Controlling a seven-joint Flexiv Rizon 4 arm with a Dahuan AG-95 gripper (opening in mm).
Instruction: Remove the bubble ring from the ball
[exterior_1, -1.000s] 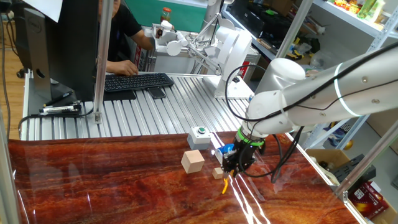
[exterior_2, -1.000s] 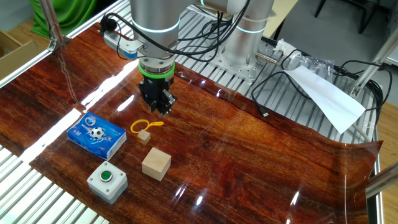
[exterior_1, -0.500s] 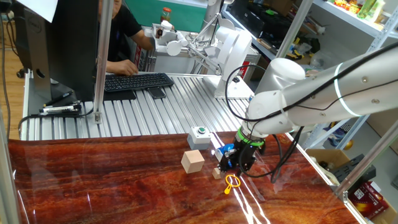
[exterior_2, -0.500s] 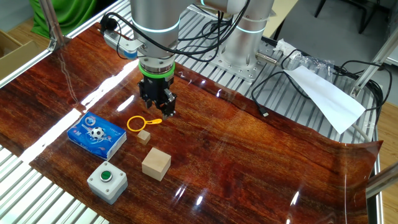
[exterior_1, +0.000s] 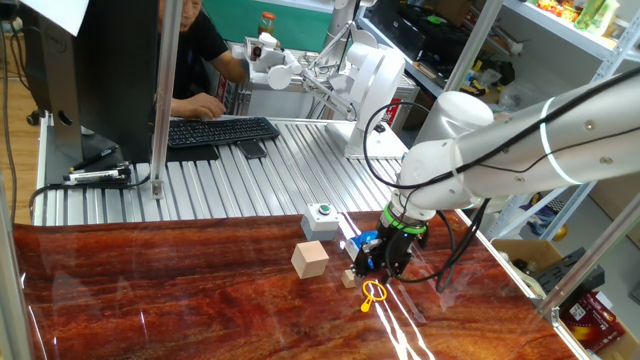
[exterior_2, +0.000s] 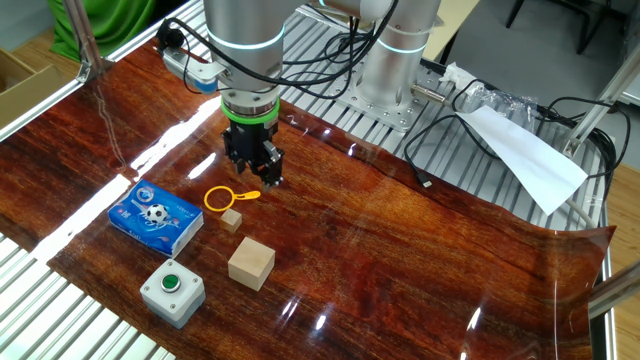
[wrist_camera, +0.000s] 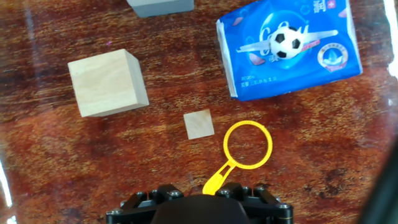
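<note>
Bubble ring (wrist_camera: 247, 144) lies flat on the table (exterior_2: 400, 260), well clear of the ball (wrist_camera: 285, 41), which is printed on its blue tissue pack (wrist_camera: 311, 68). The yellow loop rests just beside the small wooden cube (wrist_camera: 199, 124), its stem pointing back toward the tool (exterior_2: 262, 176). In the hand view the stem end (wrist_camera: 217, 182) runs under the tool's body, but the fingers are parted and not holding it; the fixed views show the tool over the table near the stem, clear of it.

Judged from how things lie, the ring is already off the ball, and what is left is a clean lift away. Keep the fingers parted while lifting straight up, so the light loop is not dragged into the small cube or flicked back toward the pack.

The table is glossy red-brown wood grain with bright glare streaks. A larger wooden cube (exterior_2: 250, 262) and a grey box with a green button (exterior_2: 172, 290) stand nearby. Beyond are ribbed aluminium, cables, shelving, and a person at a keyboard (exterior_1: 218, 130).
</note>
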